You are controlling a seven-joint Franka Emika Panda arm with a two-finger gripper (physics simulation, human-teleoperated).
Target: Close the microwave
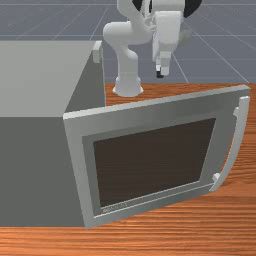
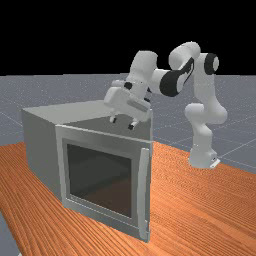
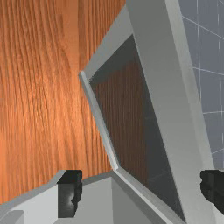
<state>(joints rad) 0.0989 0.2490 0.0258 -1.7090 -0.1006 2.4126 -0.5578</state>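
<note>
The microwave (image 2: 40,150) sits on the wooden worktop (image 2: 200,210), its grey body at the left of the front view and in the left half of the far view. Its door (image 1: 150,115) stands open, swung out at an angle from the body. In the front view the door spans the middle and lower right, with a dark window (image 1: 155,162) in its frame and a curved handle (image 1: 241,131) near the right edge of the frame. In the far view it fills out the lower middle, the handle upright along its right side.

The white arm (image 2: 144,65) reaches in from the far view's right. Its end effector (image 2: 122,123) is at the centre of that view, just above the door's top edge as seen there, pointing downward; in the front view it is at the upper right. Its two dark fingers (image 3: 69,194) are spread wide, with nothing gripped. In the wrist view the door's upper edge runs between them.
</note>
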